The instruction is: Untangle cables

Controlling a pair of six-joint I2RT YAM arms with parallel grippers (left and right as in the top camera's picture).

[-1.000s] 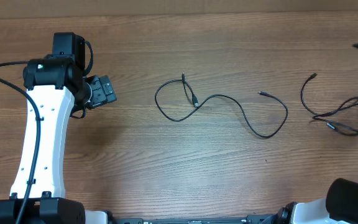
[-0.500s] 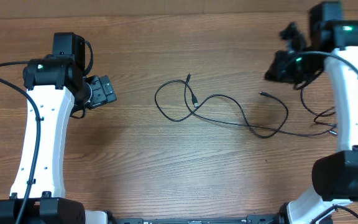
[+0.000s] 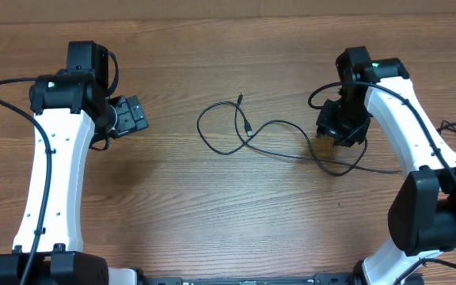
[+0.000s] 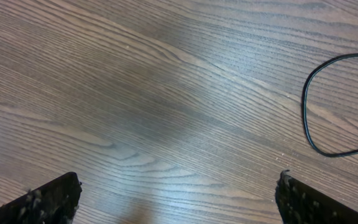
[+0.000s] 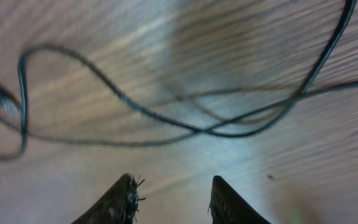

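Observation:
Thin black cables [image 3: 279,124] lie on the wooden table, with a loop on the left and strands trailing right under my right arm. My right gripper [image 3: 337,131] hangs over their right end. In the right wrist view the cables [image 5: 197,130] cross just ahead of my right gripper [image 5: 174,190], whose jaws stand apart with nothing between them. My left gripper [image 3: 137,115] stays well left of the loop. It is wide open [image 4: 178,193] over bare wood, and the cable loop [image 4: 309,118] shows at the right of its view.
The wooden table [image 3: 172,206] ends at a far edge along the top of the overhead view. The white left arm [image 3: 54,174] stands along the left side. The white right arm [image 3: 418,134] crosses the right side, covering part of the cables.
My right arm came in from the right and moved left and down over the cables' right end, and its jaws parted. A cable from the far right now lies drawn toward the middle. The left arm stayed still.

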